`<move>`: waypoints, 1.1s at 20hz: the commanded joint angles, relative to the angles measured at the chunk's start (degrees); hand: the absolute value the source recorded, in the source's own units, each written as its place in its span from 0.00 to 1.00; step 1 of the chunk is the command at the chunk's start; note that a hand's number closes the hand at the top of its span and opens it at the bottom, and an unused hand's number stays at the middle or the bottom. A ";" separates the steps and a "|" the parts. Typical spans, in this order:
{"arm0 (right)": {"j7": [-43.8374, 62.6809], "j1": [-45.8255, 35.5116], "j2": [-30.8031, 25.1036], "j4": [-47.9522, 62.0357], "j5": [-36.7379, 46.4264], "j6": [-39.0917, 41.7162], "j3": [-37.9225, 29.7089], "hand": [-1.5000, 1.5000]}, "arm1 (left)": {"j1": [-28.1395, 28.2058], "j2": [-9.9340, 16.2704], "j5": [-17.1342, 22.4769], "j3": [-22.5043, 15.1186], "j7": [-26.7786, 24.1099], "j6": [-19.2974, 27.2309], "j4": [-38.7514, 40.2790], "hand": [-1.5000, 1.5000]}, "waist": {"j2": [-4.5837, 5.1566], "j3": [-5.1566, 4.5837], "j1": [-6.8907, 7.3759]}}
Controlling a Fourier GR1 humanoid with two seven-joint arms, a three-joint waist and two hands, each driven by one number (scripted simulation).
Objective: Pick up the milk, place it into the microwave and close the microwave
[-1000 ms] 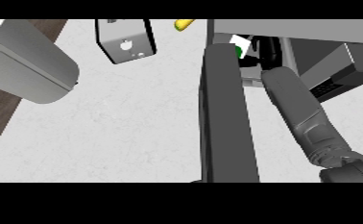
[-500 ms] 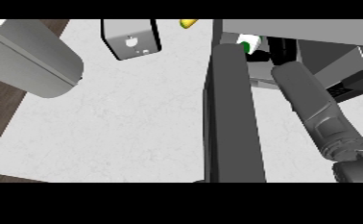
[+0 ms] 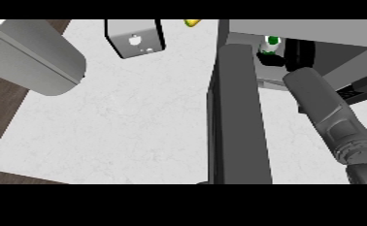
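Observation:
The microwave (image 3: 301, 28) stands at the right with its dark door (image 3: 237, 118) swung open toward me. My right forearm reaches into the cavity. My right hand (image 3: 275, 59) is black and curls round the bottom of the milk (image 3: 271, 41), a small white carton with green on it, just inside the opening. Most of the carton is hidden by the hand and the door's top edge. A grey object shows at the upper left; my left arm is out of the picture.
A grey box with black edges (image 3: 133, 38) stands at the back of the white counter (image 3: 129, 128). A small yellow thing (image 3: 191, 22) lies beside it near the microwave. Dark wood floor (image 3: 14, 108) shows past the counter's left edge.
My right arm has moved to the right inside the microwave, and the milk is now farther right. The grey object at the upper left has shifted slightly right and higher in the view.

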 commanded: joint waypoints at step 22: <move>-15.08 1.23 4.54 -3.66 -9.83 27.02 -9.14 0.00 | -4.99 -0.53 -4.58 -10.19 0.05 -5.21 3.98 0.00 | -1.67 0.03 -3.38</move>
